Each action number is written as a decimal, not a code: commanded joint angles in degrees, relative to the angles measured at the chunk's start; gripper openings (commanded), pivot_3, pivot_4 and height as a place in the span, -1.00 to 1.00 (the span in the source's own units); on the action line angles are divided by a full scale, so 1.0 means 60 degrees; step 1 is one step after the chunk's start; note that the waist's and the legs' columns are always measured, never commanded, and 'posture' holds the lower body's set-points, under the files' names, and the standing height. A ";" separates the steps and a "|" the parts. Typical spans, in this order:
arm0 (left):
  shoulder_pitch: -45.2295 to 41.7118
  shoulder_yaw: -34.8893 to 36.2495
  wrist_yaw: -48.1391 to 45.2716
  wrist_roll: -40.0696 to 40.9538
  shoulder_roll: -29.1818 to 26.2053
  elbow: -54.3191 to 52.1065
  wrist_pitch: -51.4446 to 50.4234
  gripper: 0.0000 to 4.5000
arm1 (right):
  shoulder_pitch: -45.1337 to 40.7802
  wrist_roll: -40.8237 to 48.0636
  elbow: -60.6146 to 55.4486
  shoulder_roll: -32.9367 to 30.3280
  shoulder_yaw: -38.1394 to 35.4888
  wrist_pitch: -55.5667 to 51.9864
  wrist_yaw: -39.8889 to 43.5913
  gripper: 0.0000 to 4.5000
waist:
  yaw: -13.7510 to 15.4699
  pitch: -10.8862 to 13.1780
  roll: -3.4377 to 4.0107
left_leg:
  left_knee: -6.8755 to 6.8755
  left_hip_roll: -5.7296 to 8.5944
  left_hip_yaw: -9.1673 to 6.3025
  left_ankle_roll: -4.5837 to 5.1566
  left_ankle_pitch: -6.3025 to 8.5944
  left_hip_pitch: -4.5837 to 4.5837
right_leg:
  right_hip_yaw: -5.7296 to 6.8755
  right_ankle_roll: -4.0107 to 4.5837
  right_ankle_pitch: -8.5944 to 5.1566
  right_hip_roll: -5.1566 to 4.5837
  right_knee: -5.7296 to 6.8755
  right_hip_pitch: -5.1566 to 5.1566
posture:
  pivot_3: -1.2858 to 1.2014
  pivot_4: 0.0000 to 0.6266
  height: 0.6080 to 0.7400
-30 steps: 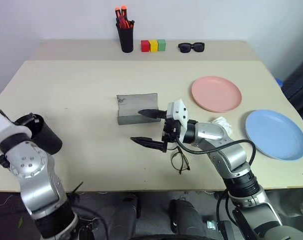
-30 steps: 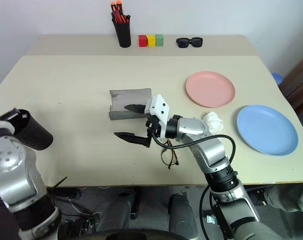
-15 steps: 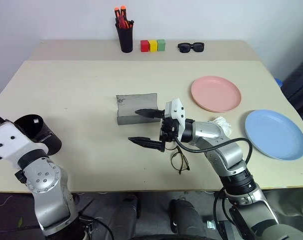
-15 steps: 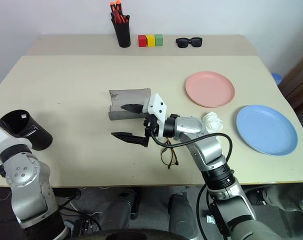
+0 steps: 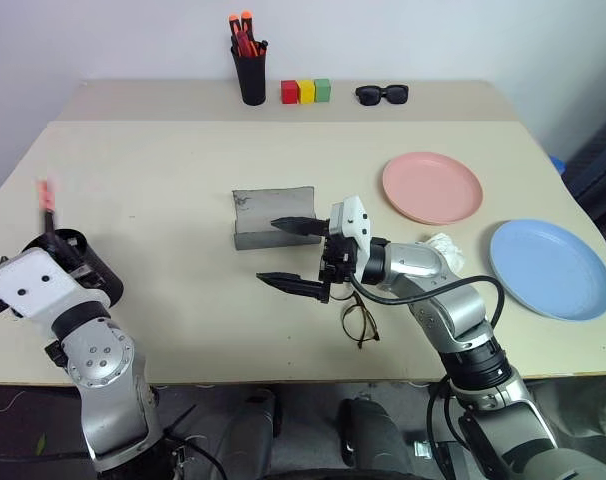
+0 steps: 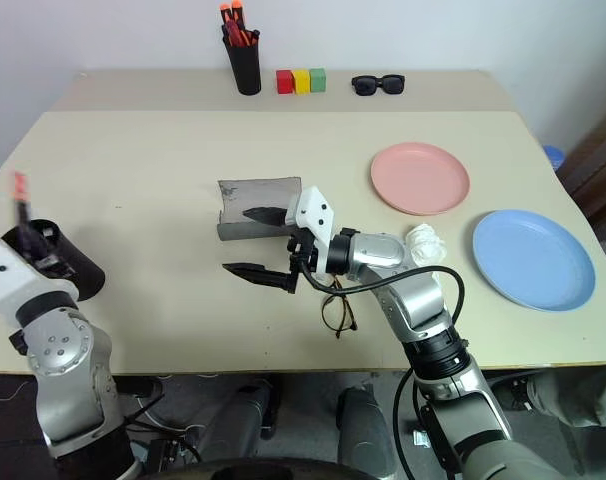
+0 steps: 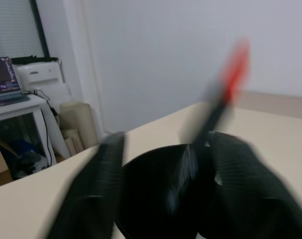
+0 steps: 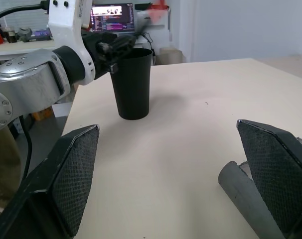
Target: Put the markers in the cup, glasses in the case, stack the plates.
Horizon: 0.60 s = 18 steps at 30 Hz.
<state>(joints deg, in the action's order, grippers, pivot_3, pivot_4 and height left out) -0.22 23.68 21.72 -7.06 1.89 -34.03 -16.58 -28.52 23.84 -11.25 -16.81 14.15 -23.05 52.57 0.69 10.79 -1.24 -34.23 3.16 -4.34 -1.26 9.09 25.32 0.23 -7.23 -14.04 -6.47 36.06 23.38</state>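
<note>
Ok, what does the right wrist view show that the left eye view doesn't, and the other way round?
Right wrist view, not left eye: a lit computer screen behind the table.

Left eye view, not right wrist: the salmon pink round plate, the light blue round plate, the thin wire-frame glasses, the chunky black sunglasses.

Both: the matte black round cup, upright, the left gripper at its rim, the red-capped marker above it, and the grey felt case.
</note>
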 commanded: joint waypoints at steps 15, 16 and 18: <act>-0.1996 -0.1865 -0.3262 0.1449 -0.1785 -0.0708 -0.1603 0.45 | -0.0200 0.0095 -0.0364 -0.0166 -0.0264 0.0004 -0.0040 1.00 | 0.0004 0.0000 0.0000 | -0.0001 0.0004 0.0014 -0.0001 0.0000 0.0004 | 0.0009 0.0000 0.0000 0.0000 -0.0002 -0.0003 | 0.03 -0.52 1.00; -0.2096 -0.2056 -0.3934 0.1939 -0.2131 -0.0643 -0.2272 0.69 | -0.0259 0.0053 -0.0354 -0.0265 -0.0325 -0.0005 -0.0055 1.00 | -0.0008 0.0000 0.0003 | -0.0001 0.0004 0.0015 0.0000 0.0000 0.0005 | 0.0009 0.0000 0.0000 0.0000 -0.0002 -0.0003 | 0.03 -0.52 1.00; -0.2235 -0.2268 -0.4941 0.2717 -0.2814 -0.0526 -0.3558 0.98 | -0.0374 -0.0093 -0.0321 -0.0526 -0.0399 -0.0048 -0.0102 1.00 | -0.0061 0.0003 0.0007 | 0.0001 0.0003 0.0012 0.0001 -0.0001 0.0002 | 0.0007 0.0000 0.0000 0.0000 -0.0002 -0.0002 | 0.03 -0.52 1.00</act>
<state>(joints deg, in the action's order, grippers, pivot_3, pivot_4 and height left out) -13.46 10.62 -3.13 5.40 -13.10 -36.81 -32.37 -29.33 23.61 -11.37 -18.99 13.93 -23.43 52.17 0.33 10.80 -1.20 -34.20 3.17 -4.28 -1.24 9.08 25.33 0.27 -7.23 -14.05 -6.46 36.06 23.41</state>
